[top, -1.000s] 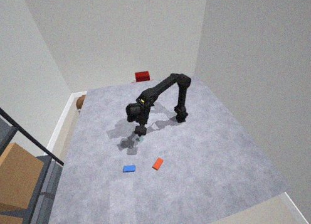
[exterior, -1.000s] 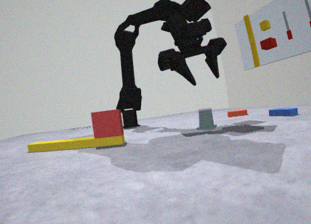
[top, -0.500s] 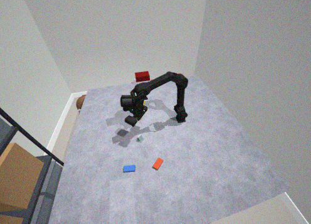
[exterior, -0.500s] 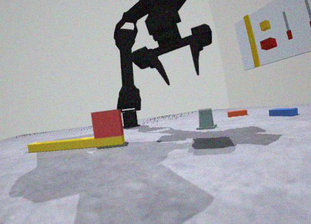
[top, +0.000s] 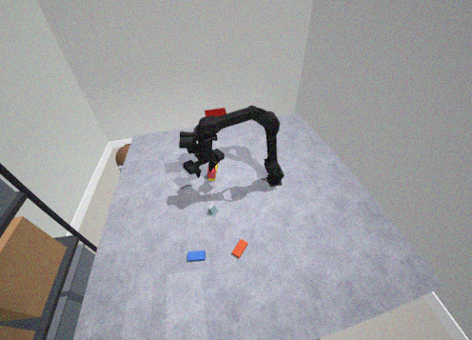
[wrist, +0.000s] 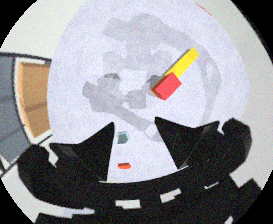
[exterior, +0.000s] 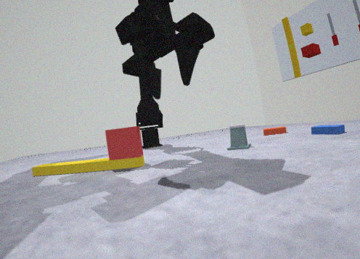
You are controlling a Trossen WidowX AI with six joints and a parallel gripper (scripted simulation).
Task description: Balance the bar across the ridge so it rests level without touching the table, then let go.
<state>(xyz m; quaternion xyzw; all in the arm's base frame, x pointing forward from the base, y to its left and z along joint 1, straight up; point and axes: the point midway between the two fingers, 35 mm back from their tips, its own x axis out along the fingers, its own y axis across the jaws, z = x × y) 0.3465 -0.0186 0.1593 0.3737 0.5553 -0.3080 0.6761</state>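
Observation:
The yellow bar (top: 212, 180) (exterior: 72, 166) (wrist: 186, 62) lies flat on the table, with a red block (top: 212, 173) (exterior: 124, 143) (wrist: 167, 86) on one end. The grey-green ridge (top: 212, 210) (exterior: 239, 137) (wrist: 122, 138) stands upright on the table, apart from the bar, with nothing on it. My gripper (top: 205, 171) (exterior: 171, 91) (wrist: 135, 121) is open and empty, raised above the table. In the wrist view the bar shows beyond the fingertips to the upper right, and the ridge shows between the fingers, far below. In the top view the arm hides part of the bar.
An orange block (top: 240, 249) (exterior: 274, 130) (wrist: 124, 166) and a blue block (top: 196, 256) (exterior: 327, 129) lie on the table on the ridge's other side from the bar. A dark red box (top: 215, 112) is at the far end. Shelving with a cardboard box (top: 33, 267) stands at the left.

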